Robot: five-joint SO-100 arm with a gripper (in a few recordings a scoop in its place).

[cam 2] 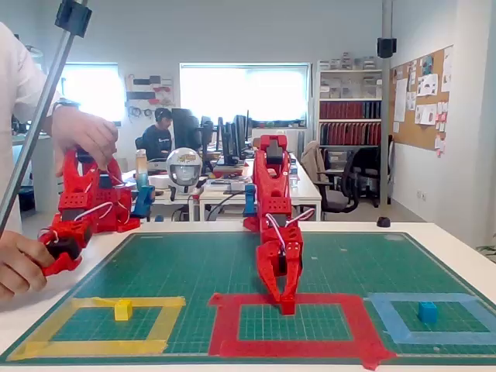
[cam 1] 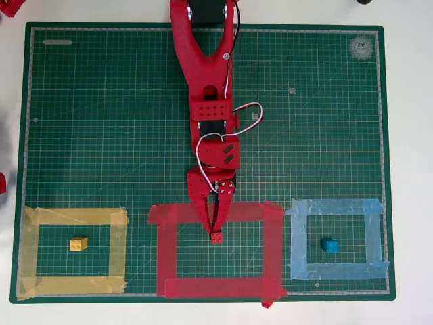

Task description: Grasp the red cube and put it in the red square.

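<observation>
The red cube [cam 1: 216, 237] lies inside the red square [cam 1: 167, 252], near the upper middle of its inner area in the overhead view. My red gripper [cam 1: 214, 231] reaches down from the top, its fingers drawn together on the cube's upper side. From the fixed view, the gripper [cam 2: 287, 302] slants gently down with the red cube [cam 2: 287, 308] at its tip, at the level of the mat just inside the far strip of the red square [cam 2: 225, 324].
A yellow block [cam 1: 78, 244] sits in the yellow tape outline [cam 1: 30, 250] on the left. A blue block [cam 1: 329, 246] sits in the light blue outline [cam 1: 298, 244] on the right. All rest on a green cutting mat [cam 1: 101, 122].
</observation>
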